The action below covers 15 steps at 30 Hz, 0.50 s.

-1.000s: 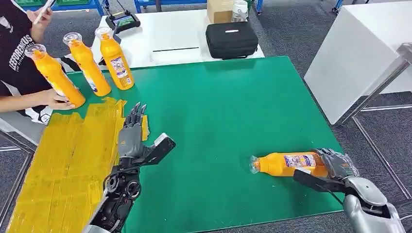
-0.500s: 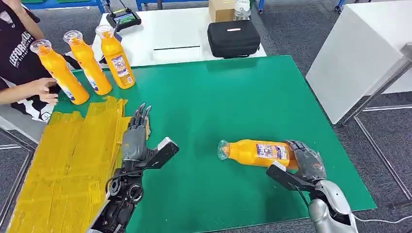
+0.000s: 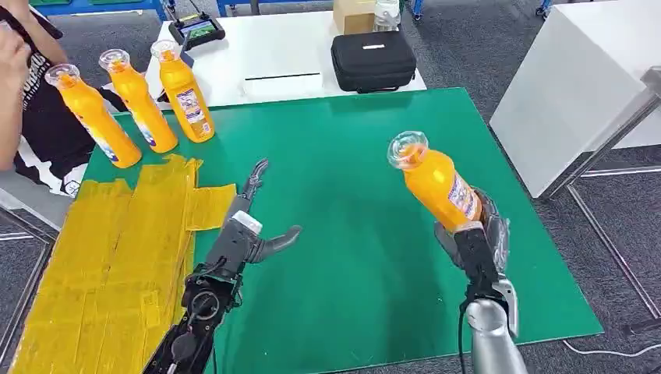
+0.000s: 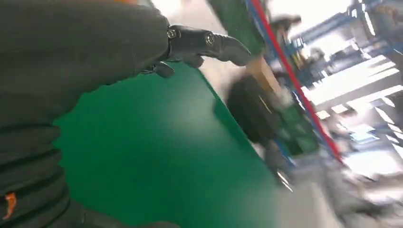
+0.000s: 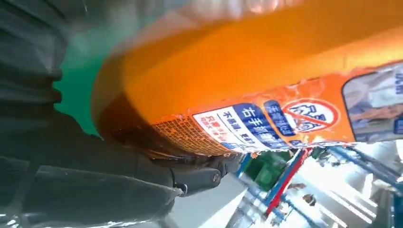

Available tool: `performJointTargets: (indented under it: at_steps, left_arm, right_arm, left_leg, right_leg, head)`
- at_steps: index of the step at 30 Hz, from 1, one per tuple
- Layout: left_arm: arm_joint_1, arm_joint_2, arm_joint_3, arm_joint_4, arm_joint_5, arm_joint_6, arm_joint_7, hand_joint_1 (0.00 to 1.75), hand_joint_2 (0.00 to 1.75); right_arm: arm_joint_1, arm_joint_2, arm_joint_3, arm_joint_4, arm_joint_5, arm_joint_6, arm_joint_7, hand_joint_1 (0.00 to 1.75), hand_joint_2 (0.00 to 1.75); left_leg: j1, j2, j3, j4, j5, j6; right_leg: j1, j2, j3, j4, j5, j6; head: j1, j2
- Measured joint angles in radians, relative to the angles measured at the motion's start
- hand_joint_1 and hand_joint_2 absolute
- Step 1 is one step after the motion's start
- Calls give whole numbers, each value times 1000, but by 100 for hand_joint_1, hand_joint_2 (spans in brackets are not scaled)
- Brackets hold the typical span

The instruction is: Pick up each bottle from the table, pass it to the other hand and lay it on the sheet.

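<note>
The right hand (image 3: 479,241) grips the lower body of a bottle (image 3: 436,181), lifted clear of the green worktop (image 3: 366,164) and tilted, cap up and to the left. The left hand (image 3: 245,234) waits empty over the worktop beside the yellow sheet (image 3: 109,257), fingers (image 3: 257,173) spread. For a clean handover, bring the bottle inward (keep it tilted) and offer the neck half, letting go only once the left hand has closed.

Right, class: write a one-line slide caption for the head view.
Right hand holds an orange bottle tilted above the green mat, left hand open beside the yellow sheet.
</note>
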Motion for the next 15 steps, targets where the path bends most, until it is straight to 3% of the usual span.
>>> performJointTargets:
  at_steps: [8,15]
  left_arm:
    - [-2,0,-3,-39,187,-135,3,0,175]
    - [-19,0,-15,-45,229,-171,12,0,175]
  right_arm:
    - [-134,72,67,151,-152,119,-50,175,175]
    - [-186,123,163,241,-165,185,-81,175,175]
  left_leg:
    - [0,0,-1,0,2,-1]
    - [0,0,-2,0,1,-1]
  right_leg:
    - [0,0,0,0,0,0]
    - [0,0,-2,0,0,0]
  head:
    - [0,0]
    - [0,0]
